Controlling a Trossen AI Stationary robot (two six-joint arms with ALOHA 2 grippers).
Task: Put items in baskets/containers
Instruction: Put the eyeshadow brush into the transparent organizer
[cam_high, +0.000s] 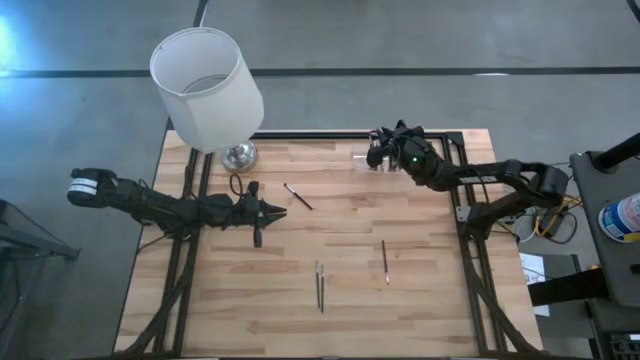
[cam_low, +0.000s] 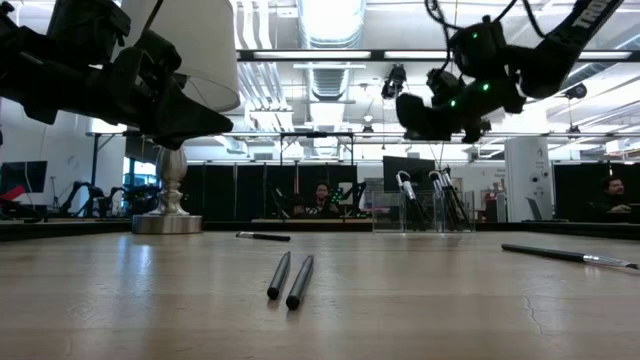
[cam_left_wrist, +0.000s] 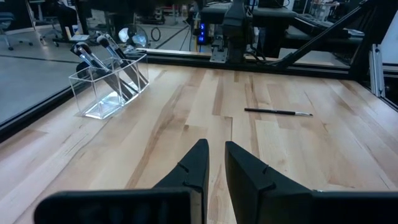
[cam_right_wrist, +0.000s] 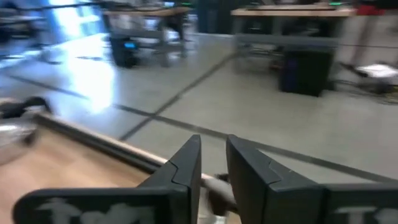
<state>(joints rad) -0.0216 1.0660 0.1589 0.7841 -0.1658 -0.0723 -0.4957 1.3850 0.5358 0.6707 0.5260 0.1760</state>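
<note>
Four thin dark sticks lie flat on the wooden table: one stick (cam_high: 297, 196) (cam_low: 263, 236) (cam_left_wrist: 278, 112) near the middle, a pair of sticks (cam_high: 319, 285) (cam_low: 290, 280) toward the near edge, and one stick with a lighter tip (cam_high: 384, 262) (cam_low: 570, 256) to their right. The clear holder (cam_high: 364, 158) (cam_low: 420, 205) (cam_left_wrist: 112, 84) stands near the far edge with several brushes leaning in it. My left gripper (cam_high: 275, 212) (cam_low: 205, 125) (cam_left_wrist: 215, 158) hovers left of centre, shut and holding nothing. My right gripper (cam_high: 376, 152) (cam_low: 425, 112) (cam_right_wrist: 214, 163) hangs above the holder, shut, with nothing seen in it.
A lamp with a big white shade (cam_high: 207, 88) and a metal base (cam_high: 238, 155) (cam_low: 167, 222) stands at the table's far left. Black rails (cam_high: 330, 134) border the far edge and both sides. Bare wood (cam_high: 420, 240) lies around the sticks.
</note>
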